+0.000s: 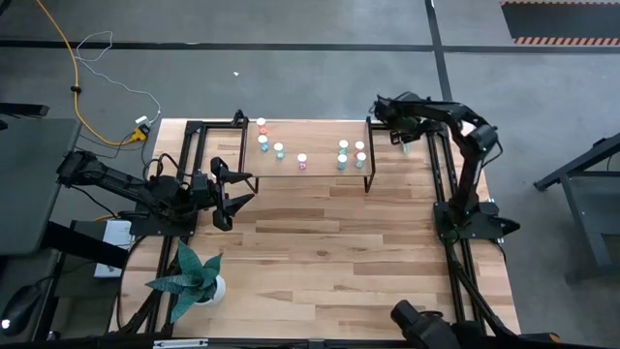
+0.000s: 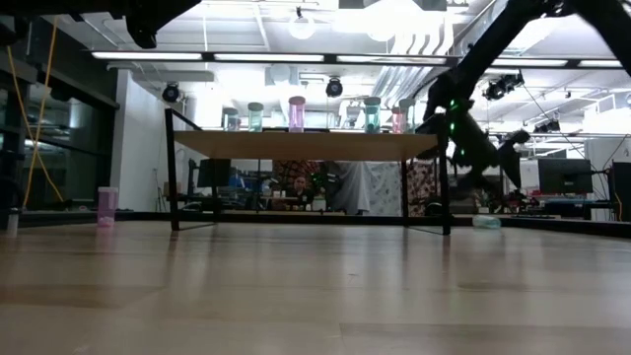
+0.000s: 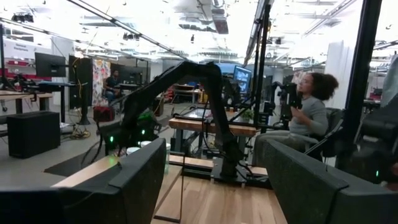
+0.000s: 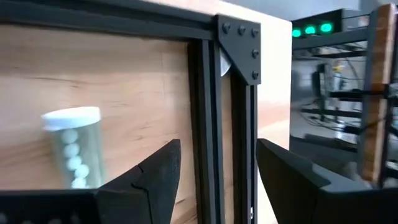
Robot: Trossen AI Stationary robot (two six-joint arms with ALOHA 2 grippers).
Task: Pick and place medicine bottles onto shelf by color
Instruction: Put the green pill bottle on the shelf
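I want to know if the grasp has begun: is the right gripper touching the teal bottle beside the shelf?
Apart. The right wrist view shows the teal bottle standing off to one side of the right gripper, whose open fingers have table between them and it.

Wide bare stretch of the light butcher-block table (image 1: pixel 329 242) in front of the low wood-topped, black-legged shelf (image 1: pixel 320 170); nothing standing there. Shelf top dotted with small white-capped bottles (image 1: pixel 341 153) at left, middle and right, with narrow gaps between. Potted green plant (image 1: pixel 194 276) blocking the near left corner. Black frame rail (image 4: pixel 208 124) close beside a teal bottle (image 4: pixel 73 148) at the far right edge.
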